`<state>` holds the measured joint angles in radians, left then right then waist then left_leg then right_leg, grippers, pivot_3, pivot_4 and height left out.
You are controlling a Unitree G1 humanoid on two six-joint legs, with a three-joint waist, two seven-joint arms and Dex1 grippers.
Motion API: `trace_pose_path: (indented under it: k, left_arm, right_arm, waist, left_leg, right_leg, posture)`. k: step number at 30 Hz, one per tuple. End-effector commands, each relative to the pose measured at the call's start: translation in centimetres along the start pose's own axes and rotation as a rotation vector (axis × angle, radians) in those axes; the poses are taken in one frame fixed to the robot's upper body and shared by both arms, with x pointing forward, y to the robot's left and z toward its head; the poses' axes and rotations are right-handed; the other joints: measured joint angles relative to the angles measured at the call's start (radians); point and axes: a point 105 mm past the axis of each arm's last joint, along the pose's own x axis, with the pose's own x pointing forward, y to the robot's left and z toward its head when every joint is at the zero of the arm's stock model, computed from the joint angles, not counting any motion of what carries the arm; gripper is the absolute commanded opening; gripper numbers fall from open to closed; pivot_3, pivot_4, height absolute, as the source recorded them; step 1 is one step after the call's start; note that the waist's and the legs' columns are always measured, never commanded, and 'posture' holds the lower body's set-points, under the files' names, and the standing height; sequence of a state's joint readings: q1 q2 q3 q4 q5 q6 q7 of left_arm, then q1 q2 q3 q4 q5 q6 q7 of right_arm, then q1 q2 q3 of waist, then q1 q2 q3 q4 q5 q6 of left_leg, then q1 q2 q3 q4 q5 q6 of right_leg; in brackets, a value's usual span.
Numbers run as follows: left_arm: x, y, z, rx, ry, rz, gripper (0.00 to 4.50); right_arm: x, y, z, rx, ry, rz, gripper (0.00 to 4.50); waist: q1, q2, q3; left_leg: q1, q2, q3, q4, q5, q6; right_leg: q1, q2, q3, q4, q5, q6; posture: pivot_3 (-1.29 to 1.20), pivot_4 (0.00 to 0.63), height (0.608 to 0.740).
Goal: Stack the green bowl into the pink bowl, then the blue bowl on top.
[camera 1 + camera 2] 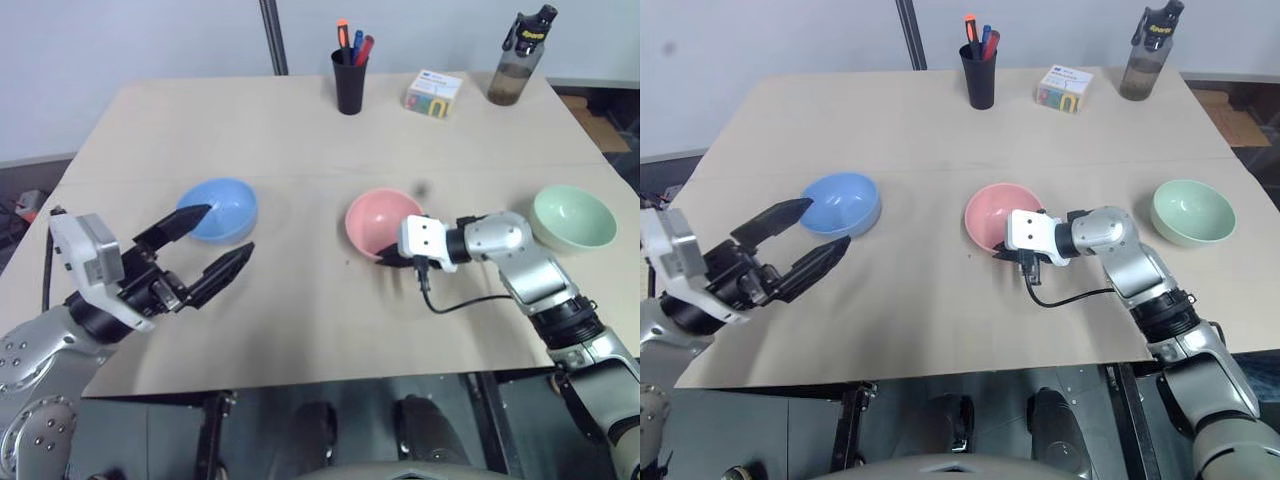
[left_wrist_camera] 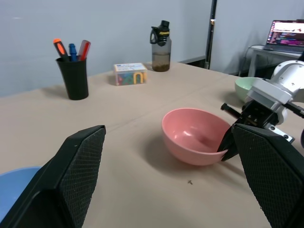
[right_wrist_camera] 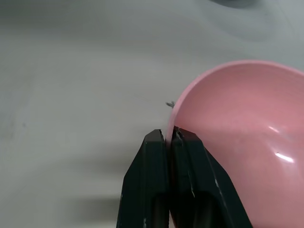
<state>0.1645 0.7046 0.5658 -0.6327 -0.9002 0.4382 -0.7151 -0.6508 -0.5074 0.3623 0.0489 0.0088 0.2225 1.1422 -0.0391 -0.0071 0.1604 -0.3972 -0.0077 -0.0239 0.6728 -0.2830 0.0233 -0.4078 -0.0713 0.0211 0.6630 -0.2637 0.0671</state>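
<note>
The pink bowl (image 1: 375, 218) stands upright near the table's middle. My right gripper (image 1: 386, 258) reaches in from the right and is shut on its near rim; in the right wrist view the two fingers (image 3: 156, 156) pinch the pink bowl's (image 3: 237, 123) thin edge between them. The blue bowl (image 1: 222, 208) sits to the left. My left gripper (image 1: 226, 232) hovers open just in front of it, one finger over its near rim, holding nothing. The green bowl (image 1: 572, 217) rests alone at the far right, beyond my right arm.
At the table's back stand a black pen cup (image 1: 350, 75), a small colourful box (image 1: 433, 94) and a dark water bottle (image 1: 520, 60). A pole (image 1: 272, 35) rises behind the table. The table's front edge (image 1: 330, 375) runs just below my arms.
</note>
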Motion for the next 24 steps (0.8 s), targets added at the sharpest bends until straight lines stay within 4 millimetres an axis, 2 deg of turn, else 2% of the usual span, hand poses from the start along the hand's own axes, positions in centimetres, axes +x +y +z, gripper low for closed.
trace_pose_path:
  k: [1, 3, 5, 6, 7, 10, 12, 13, 16, 18, 20, 24]
  left_arm:
    - [0.4, 0.0, 0.3, 0.017, -0.002, -0.026, 4.50]
    - [0.7, 0.0, 0.2, 0.014, 0.000, -0.040, 4.50]
    - [1.1, -0.1, -0.1, 0.009, 0.004, -0.057, 4.50]
    - [1.3, -0.1, -0.1, 0.007, 0.004, -0.065, 4.50]
    - [1.5, -0.2, -0.1, 0.005, 0.003, -0.076, 4.50]
    - [2.1, -0.6, 0.0, -0.002, -0.004, -0.119, 4.50]
    - [2.7, -1.1, 0.0, -0.010, -0.008, -0.173, 4.50]
    - [3.1, -1.3, 0.0, -0.012, -0.007, -0.198, 4.50]
    - [4.6, -2.4, 0.0, -0.038, -0.032, -0.316, 4.50]
    - [5.4, -3.3, 0.3, -0.053, -0.054, -0.408, 4.50]
    - [6.0, -4.0, 0.5, -0.066, -0.072, -0.490, 4.50]
    - [7.3, -4.6, 1.1, -0.076, -0.107, -0.566, 4.50]
  right_arm:
    - [-0.2, -0.3, 1.8, 0.025, -0.070, -0.030, 1.75]
    - [-0.6, -0.6, 2.0, 0.028, -0.070, -0.049, 2.26]
    - [-2.4, -1.8, 2.4, 0.064, -0.077, -0.135, 2.72]
    - [-3.5, -2.3, 2.6, 0.092, -0.081, -0.173, 3.16]
    - [-4.9, -2.6, 2.7, 0.115, -0.077, -0.210, 3.31]
    - [-8.9, -3.5, 2.5, 0.164, -0.047, -0.329, 3.31]
    - [-11.7, -4.2, 1.7, 0.193, -0.021, -0.446, 3.31]
    - [-12.9, -4.6, 1.0, 0.211, -0.005, -0.506, 3.31]
    - [-17.3, -6.4, -3.4, 0.252, 0.177, -0.772, 3.31]
    - [-19.2, -7.1, -6.0, 0.287, 0.268, -0.895, 3.31]
    - [-19.5, -7.2, -7.7, 0.327, 0.318, -0.931, 3.31]
    - [-18.8, -7.2, -10.1, 0.395, 0.371, -0.927, 3.31]
  waist:
    - [0.002, 0.000, 0.000]
    - [0.003, 0.000, 0.000]
    - [0.009, 0.000, 0.000]
    - [0.011, 0.000, 0.000]
    - [0.012, 0.000, 0.000]
    - [0.027, 0.000, 0.001]
    - [0.032, 0.000, 0.000]
    - [0.034, -0.001, 0.000]
    - [0.032, -0.001, 0.000]
    - [0.029, -0.001, 0.000]
    - [0.023, -0.001, 0.000]
    - [0.016, -0.001, 0.000]
  left_leg:
    - [0.000, 0.000, 0.000, 0.000, 0.000, 0.000]
    - [-0.001, -0.001, 0.000, 0.000, 0.000, 0.000]
    - [-0.001, -0.001, 0.000, 0.000, 0.000, 0.000]
    - [-0.002, -0.001, -0.001, 0.000, 0.000, 0.000]
    - [-0.002, -0.001, -0.001, 0.000, 0.000, 0.000]
    - [-0.003, -0.001, -0.001, 0.000, 0.000, 0.000]
    - [-0.003, -0.001, -0.002, 0.000, 0.000, 0.000]
    - [-0.003, -0.001, -0.002, 0.000, 0.000, 0.000]
    - [-0.003, -0.002, -0.002, 0.000, 0.000, 0.000]
    - [-0.002, -0.002, 0.000, 0.001, 0.000, 0.000]
    - [-0.001, -0.002, 0.001, 0.001, 0.000, 0.001]
    - [-0.001, -0.002, 0.003, 0.001, 0.000, 0.000]
  right_leg:
    - [0.000, 0.000, 0.000, 0.000, 0.000, 0.000]
    - [0.000, 0.000, 0.000, 0.000, 0.000, 0.000]
    - [0.000, -0.001, 0.000, -0.001, 0.000, 0.000]
    - [0.000, -0.001, -0.001, -0.001, 0.000, 0.000]
    - [0.000, -0.001, -0.001, -0.001, 0.000, 0.000]
    - [0.000, -0.001, -0.002, -0.002, 0.000, 0.000]
    - [0.000, -0.001, -0.002, -0.002, 0.000, 0.000]
    - [0.000, -0.001, -0.003, -0.002, 0.000, 0.000]
    - [0.001, -0.001, -0.002, -0.002, 0.000, 0.000]
    - [0.001, -0.001, -0.002, -0.001, 0.000, 0.000]
    - [0.001, 0.000, 0.000, 0.000, 0.000, 0.000]
    - [0.000, 0.002, 0.002, 0.000, 0.000, 0.000]
  posture:
    - [0.00, 0.150, 0.740]
    - [0.00, 0.150, 0.740]
    - [0.00, 0.150, 0.740]
    - [0.00, 0.150, 0.740]
    - [0.00, 0.150, 0.740]
    - [0.00, 0.150, 0.740]
    - [0.00, 0.150, 0.740]
    - [0.00, 0.150, 0.740]
    - [0.00, 0.150, 0.740]
    - [0.00, 0.150, 0.740]
    - [0.00, 0.150, 0.740]
    - [0.00, 0.150, 0.740]
